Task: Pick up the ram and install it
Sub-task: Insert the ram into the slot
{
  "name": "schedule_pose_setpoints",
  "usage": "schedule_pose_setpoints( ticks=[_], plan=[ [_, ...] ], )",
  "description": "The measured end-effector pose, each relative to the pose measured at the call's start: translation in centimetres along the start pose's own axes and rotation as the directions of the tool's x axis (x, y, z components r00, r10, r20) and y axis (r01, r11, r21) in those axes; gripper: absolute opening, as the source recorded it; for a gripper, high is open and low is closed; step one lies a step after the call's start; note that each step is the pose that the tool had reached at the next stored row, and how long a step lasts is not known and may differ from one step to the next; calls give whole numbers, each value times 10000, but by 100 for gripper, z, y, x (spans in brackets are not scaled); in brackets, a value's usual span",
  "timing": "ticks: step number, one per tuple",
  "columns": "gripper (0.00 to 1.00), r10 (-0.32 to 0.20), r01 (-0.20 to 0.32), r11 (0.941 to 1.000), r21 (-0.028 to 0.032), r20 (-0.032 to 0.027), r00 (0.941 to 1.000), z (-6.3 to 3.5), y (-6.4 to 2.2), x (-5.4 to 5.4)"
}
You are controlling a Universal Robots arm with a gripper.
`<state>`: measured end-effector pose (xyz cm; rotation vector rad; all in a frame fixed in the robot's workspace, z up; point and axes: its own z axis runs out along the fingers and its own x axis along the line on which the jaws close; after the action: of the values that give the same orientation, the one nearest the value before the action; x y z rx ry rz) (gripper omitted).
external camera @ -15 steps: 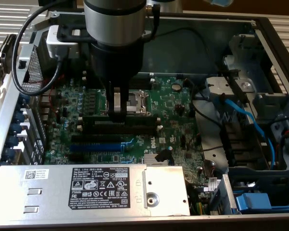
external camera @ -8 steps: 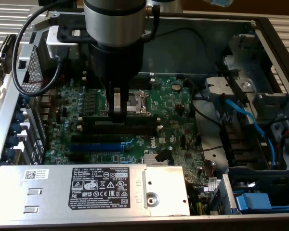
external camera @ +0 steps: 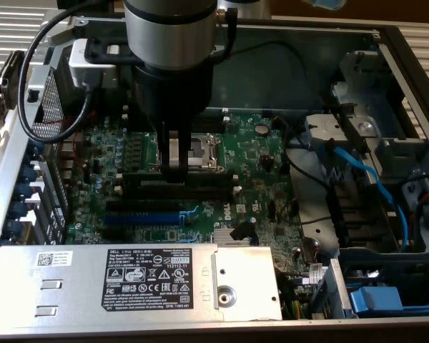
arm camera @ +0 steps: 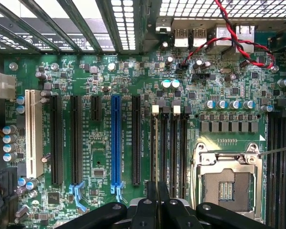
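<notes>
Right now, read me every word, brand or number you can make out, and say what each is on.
"DELL": black label on the grey metal box.
"112112-11": same label.
"DELL": logo on the green motherboard.
Too small to read: the label's other print, the white barcode sticker, the slot lettering.

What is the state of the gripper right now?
Gripper: closed, apparently holding the ram.
</notes>
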<state>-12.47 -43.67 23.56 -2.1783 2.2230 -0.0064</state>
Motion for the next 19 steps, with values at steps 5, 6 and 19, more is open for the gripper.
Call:
schedule_pose_setpoints(
  ticks=[5, 6, 19],
  plan=[
    [12, 29, -29, 10000, 3, -1, 10000, 0, 0, 0],
    [12, 29, -29, 10000, 3, -1, 10000, 0, 0, 0],
    [12, 27, -27, 10000, 2, -1, 10000, 8, 1, -4]
  ],
)
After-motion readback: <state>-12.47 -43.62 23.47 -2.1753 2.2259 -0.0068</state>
